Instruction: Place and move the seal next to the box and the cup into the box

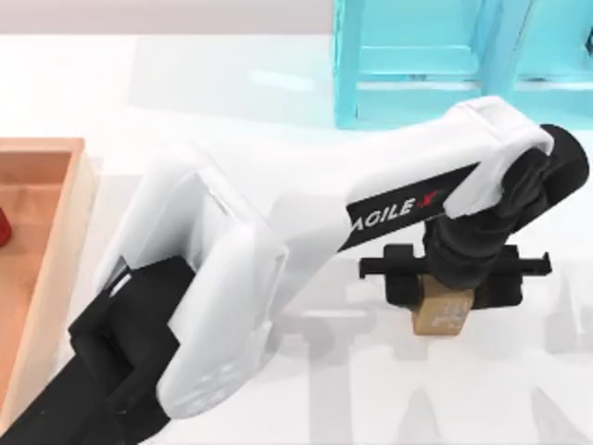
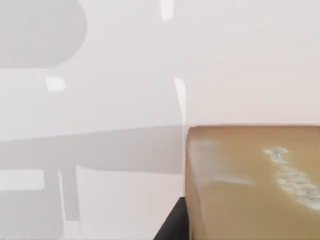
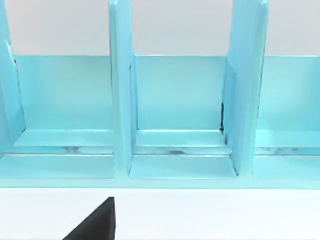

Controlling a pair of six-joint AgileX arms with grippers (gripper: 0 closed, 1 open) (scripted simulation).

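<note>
Top view: the left arm reaches across the table [image 1: 278, 120] to its right side, where the left gripper [image 1: 445, 295] sits over the seal [image 1: 441, 313], jaws closed on it. The box [image 1: 82, 199] lies at the left edge, well apart, with a dark red bit, seemingly the cup [image 1: 4, 227], inside. A turquoise shelf [image 1: 435, 65] stands behind.

Left wrist view: the seal [image 2: 252, 182] close up, whitish markings showing.

Right wrist view: the shelf [image 3: 180, 115] ahead; a black corner, perhaps of the right gripper [image 3: 97, 222], whose jaws I cannot tell.
</note>
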